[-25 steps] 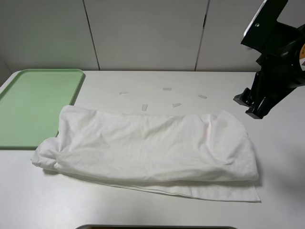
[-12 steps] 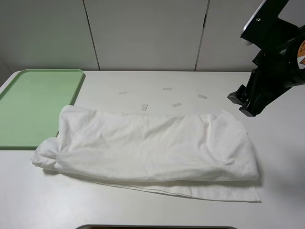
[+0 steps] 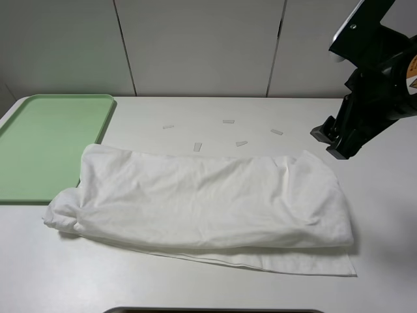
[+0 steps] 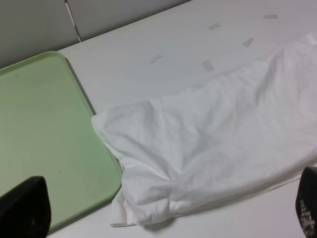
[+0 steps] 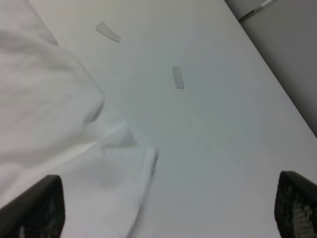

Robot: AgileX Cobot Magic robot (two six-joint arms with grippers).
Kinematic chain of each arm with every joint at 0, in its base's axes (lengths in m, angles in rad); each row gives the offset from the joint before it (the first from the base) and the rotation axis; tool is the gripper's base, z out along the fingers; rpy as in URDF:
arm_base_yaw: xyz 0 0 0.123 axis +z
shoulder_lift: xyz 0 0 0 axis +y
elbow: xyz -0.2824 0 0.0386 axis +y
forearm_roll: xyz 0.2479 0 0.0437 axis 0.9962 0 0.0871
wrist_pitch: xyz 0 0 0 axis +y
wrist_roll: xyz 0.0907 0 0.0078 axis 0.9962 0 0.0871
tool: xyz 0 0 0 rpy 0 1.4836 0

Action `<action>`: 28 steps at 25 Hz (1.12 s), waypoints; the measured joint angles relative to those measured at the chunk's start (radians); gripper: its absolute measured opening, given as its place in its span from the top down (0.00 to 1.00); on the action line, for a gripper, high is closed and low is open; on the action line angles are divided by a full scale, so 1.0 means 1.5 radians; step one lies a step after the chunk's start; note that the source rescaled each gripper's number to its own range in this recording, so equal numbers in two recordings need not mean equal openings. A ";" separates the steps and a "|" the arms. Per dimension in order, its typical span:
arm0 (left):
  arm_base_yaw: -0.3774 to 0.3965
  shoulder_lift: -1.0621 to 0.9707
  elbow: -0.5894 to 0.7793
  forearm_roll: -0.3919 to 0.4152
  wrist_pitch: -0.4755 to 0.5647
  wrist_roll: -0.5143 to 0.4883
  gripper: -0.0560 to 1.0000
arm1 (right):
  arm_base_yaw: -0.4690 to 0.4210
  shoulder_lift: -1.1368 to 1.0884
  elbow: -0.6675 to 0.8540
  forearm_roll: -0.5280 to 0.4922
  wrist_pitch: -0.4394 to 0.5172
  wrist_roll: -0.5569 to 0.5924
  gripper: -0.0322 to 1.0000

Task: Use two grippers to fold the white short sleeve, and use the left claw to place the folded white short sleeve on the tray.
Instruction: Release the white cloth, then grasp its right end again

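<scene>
The right gripper (image 3: 331, 143) hangs over the table (image 3: 384, 215) with its fingers spread and nothing in them, just beyond the far right corner of the shirt (image 3: 208, 195). The left gripper (image 4: 167, 206) (seen only from its own wrist camera) is likewise wide apart and empty, above the shirt's left end. The shirt lies folded in a long band, its left end touching the tray (image 3: 45, 143). Small tape strips (image 3: 197, 147) lie behind it.
</scene>
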 joint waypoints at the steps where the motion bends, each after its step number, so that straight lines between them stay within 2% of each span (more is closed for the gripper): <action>1: 0.000 -0.015 0.010 -0.001 0.000 0.000 0.00 | 0.000 0.000 0.000 0.001 0.000 0.000 0.07; 6: 0.000 -0.131 0.053 -0.034 0.002 -0.002 0.00 | 0.000 0.000 0.000 0.005 0.000 0.000 0.07; 10: 0.000 -0.132 0.071 -0.039 0.009 -0.002 0.00 | 0.000 0.000 0.000 0.006 0.000 0.000 0.07; 16: 0.000 -0.132 0.147 -0.087 0.045 0.010 0.00 | 0.000 0.000 0.000 0.017 -0.018 0.000 0.07; 21: 0.000 -0.132 0.152 -0.090 0.049 0.019 0.00 | 0.000 0.000 0.000 0.063 -0.051 0.000 0.07; 26: 0.000 -0.132 0.152 -0.090 0.050 0.020 0.00 | 0.000 0.000 0.000 0.081 -0.052 0.001 0.07; 28: 0.006 -0.132 0.152 -0.089 0.050 0.020 0.00 | 0.000 0.000 0.000 0.112 -0.052 0.010 0.07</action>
